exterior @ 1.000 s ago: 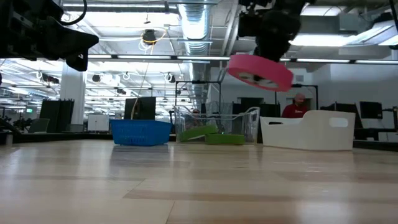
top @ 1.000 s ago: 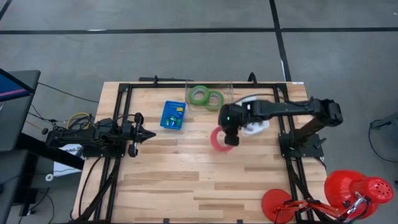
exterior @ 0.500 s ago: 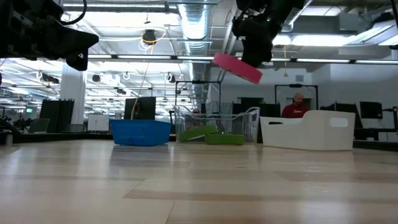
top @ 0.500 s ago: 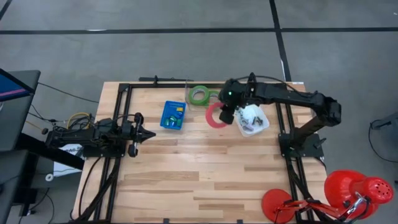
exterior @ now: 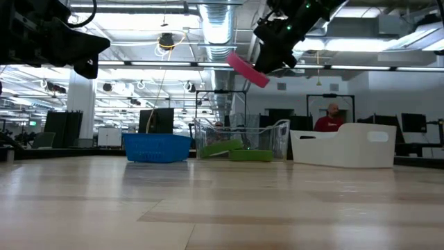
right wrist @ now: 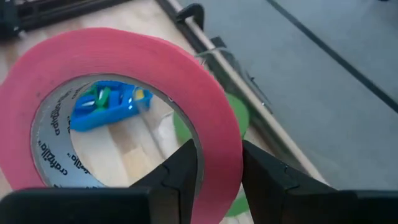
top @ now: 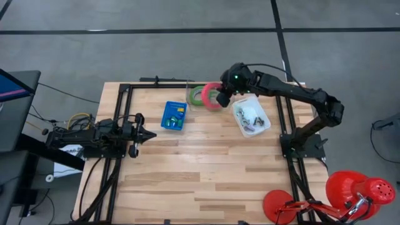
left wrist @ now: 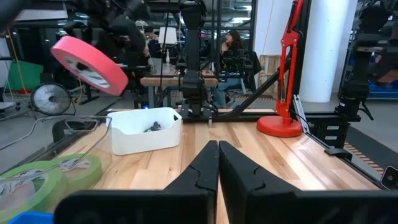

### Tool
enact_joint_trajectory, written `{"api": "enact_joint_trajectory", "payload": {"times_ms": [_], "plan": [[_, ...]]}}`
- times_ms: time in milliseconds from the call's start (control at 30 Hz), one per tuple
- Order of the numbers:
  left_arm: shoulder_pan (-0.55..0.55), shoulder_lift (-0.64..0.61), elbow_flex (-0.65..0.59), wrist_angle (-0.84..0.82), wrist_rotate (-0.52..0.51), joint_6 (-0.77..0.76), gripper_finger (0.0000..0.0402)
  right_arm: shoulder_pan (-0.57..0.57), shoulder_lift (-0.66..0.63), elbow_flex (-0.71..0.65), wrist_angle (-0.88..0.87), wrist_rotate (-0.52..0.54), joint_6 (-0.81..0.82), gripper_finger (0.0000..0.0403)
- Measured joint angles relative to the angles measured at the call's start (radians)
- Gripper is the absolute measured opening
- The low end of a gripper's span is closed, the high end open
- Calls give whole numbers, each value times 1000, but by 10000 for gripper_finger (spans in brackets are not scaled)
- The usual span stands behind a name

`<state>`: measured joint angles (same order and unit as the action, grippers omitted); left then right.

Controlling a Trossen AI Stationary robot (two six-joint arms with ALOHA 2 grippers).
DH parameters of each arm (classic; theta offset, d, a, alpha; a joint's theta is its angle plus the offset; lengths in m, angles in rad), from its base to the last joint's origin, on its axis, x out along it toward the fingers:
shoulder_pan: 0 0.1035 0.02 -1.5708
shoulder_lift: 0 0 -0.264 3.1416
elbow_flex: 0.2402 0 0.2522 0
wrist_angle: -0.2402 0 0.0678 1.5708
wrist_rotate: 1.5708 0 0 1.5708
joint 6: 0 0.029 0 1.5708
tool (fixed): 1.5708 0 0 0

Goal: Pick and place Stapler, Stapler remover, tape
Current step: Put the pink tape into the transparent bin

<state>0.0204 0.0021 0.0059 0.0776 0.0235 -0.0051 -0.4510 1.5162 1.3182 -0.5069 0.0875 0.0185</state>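
My right gripper (top: 224, 97) is shut on the pinkish-red tape roll (top: 212, 95), up in the air over the far edge of the table, just above the two green tape rolls (top: 199, 95). In the low view the pink roll (exterior: 248, 69) hangs tilted, high above the clear bin (exterior: 243, 135) where the green rolls (exterior: 232, 151) lie flat. My left gripper (top: 147, 134) waits shut at the table's left side; its fingers (left wrist: 217, 155) are together. The stapler and the stapler remover I cannot make out. My right gripper (right wrist: 217, 171) pinches the pink roll's wall (right wrist: 219, 149), one finger (right wrist: 180, 171) inside the open centre and one (right wrist: 264, 174) outside. The fingers slant down from the right side. The roll is lifted clear and tilted, its far side higher.
A blue tray (top: 174, 115) of small coloured items sits left of the green rolls. A white bin (top: 251, 117) with small items stands right of them, under my right arm. A red lamp is at the near right corner. A person (exterior: 331, 118) sits in the room behind.
My right gripper has carried the pink roll from above the middle of the table toward the far edge and a little left, past the white bin, to above the green rolls. The roll has tipped steeper on the way. The gripper has stayed shut on it.
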Motion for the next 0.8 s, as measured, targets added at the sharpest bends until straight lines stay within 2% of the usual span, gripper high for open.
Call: {"api": "enact_joint_trajectory", "payload": {"times_ms": [300,800], "plan": [[0,0,0,2,0,0,3,-77,19,0,35,0,0,107],[0,0,0,8,0,0,3,-190,189,0,40,-4,-2,107]]}}
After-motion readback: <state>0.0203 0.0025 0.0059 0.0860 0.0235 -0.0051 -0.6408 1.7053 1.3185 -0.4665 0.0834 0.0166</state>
